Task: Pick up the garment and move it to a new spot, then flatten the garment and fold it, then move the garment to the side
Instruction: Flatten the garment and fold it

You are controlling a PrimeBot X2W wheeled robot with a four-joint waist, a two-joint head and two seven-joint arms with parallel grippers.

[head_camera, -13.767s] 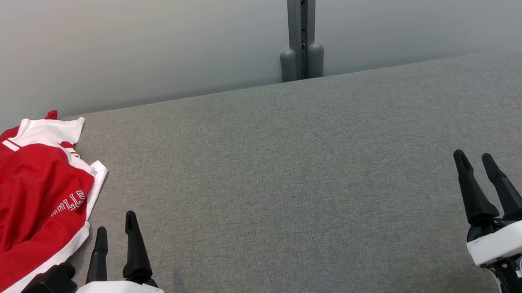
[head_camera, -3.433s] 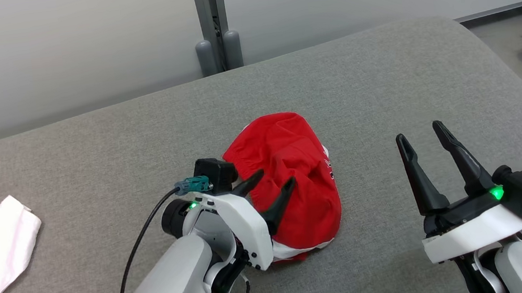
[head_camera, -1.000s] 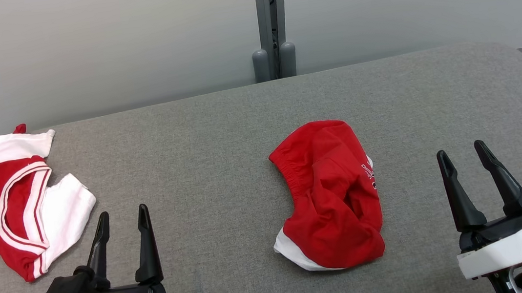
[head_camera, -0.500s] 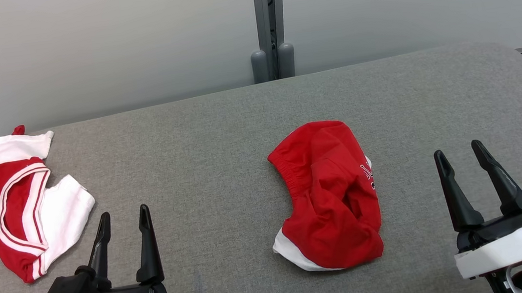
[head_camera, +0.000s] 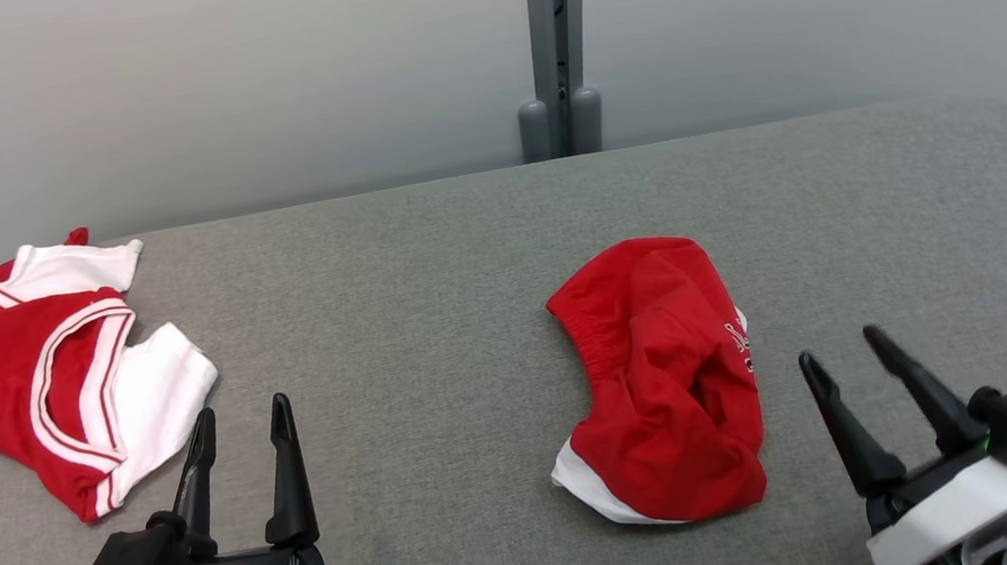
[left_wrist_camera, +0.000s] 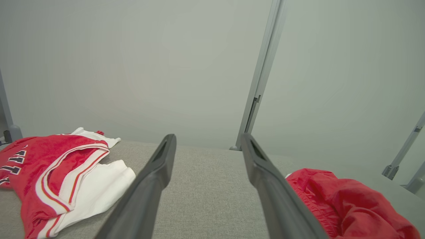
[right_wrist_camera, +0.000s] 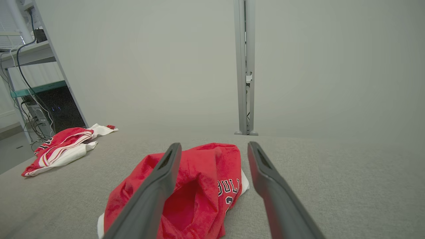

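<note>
red garment [head_camera: 657, 379]: crumpled, centre of table [head_camera: 425, 263] | left gripper [head_camera: 242, 409]: spread, near left | right gripper [head_camera: 839, 347]: spread, just right of it

wall [head_camera: 253, 83]: pale grey | post [head_camera: 553, 30]: grey | table [head_camera: 433, 328]: grey fabric

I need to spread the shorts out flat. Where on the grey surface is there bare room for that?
The widest bare stretch lies between the jersey and the crumpled shorts, ahead of the left gripper. Another runs from the shorts to the right edge of the grey surface, beyond the right gripper. The far left is crowded by the jersey.
</note>
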